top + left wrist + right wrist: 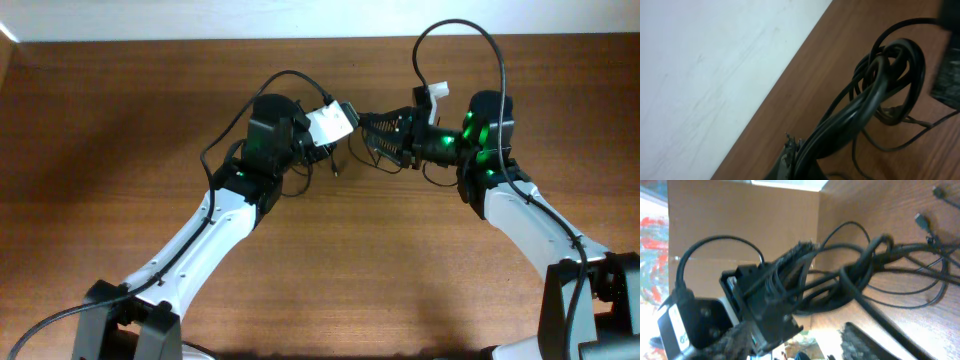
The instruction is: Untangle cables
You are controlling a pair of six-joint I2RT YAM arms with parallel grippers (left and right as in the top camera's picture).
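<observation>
The cables (336,160) are a bundle of thin black cords hanging between my two grippers at the back middle of the table. My left gripper (322,148) is shut on the bundle; in the left wrist view the cords run out of its jaws (800,150) into tangled loops (885,70). My right gripper (368,138) faces it from the right, open, right beside the loops. In the right wrist view its fingers (795,332) are wide apart, the left gripper (770,295) holds the knot (865,265), and loose strands end in small plugs (921,221) on the wood.
The wooden table (330,270) ends at a pale wall (700,75) close behind the grippers. A cardboard panel (740,220) stands on the left side. Thick black arm cables (285,78) arch above the right arm (460,30) and the left arm.
</observation>
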